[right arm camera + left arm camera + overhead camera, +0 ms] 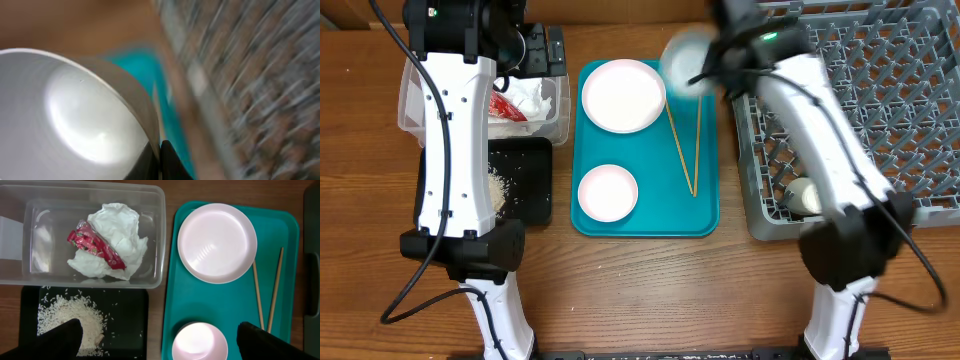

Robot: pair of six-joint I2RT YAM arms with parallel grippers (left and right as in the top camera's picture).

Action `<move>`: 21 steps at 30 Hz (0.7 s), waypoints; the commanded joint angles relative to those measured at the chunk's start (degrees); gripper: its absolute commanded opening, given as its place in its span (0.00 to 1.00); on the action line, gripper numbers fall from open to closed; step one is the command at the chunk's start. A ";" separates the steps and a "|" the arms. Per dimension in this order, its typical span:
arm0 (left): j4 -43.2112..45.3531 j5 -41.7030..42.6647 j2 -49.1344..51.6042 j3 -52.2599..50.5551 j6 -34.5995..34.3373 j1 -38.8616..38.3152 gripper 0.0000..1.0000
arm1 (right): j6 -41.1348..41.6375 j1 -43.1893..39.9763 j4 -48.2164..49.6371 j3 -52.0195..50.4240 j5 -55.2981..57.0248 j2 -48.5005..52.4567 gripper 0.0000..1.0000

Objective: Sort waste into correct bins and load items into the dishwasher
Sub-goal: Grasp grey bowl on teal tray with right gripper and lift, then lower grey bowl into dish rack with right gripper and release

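Note:
My left gripper (pixel 160 342) is open and empty, high above the bins. The clear tub (pixel 15 210) holds the white napkin (pixel 117 230) and the red wrapper (pixel 95 245). The black tray (pixel 130 310) holds loose rice (pixel 70 317). The pinkish plate (pixel 622 95), the smaller white dish (pixel 607 192) and two chopsticks (pixel 685 150) lie on the teal tray (pixel 645 225). My right gripper (pixel 159 155) is shut on the rim of a white bowl (pixel 75 110), held above the teal tray's far right corner (pixel 685 60). The grey dish rack (pixel 880 100) holds another white cup (pixel 807 195).
The dish rack fills the right side, its near left wall close to the teal tray. The left arm's white links cover part of the tub and the black tray in the overhead view. Bare wooden table lies along the front.

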 commanded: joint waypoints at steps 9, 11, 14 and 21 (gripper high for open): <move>0.22 -0.13 -0.72 0.85 -0.72 -0.20 1.00 | -0.46 -7.06 5.20 2.67 46.97 1.01 0.04; 0.22 -0.13 -0.72 0.85 -0.72 -0.20 1.00 | -0.61 -7.19 5.77 2.67 50.64 3.02 0.04; 0.22 -0.13 -0.72 0.85 -0.72 -0.09 1.00 | -4.92 -7.19 10.49 2.67 55.41 6.64 0.04; 0.22 -0.13 -0.72 0.85 -0.72 -0.13 1.00 | -21.11 -7.08 23.15 2.67 56.17 14.21 0.04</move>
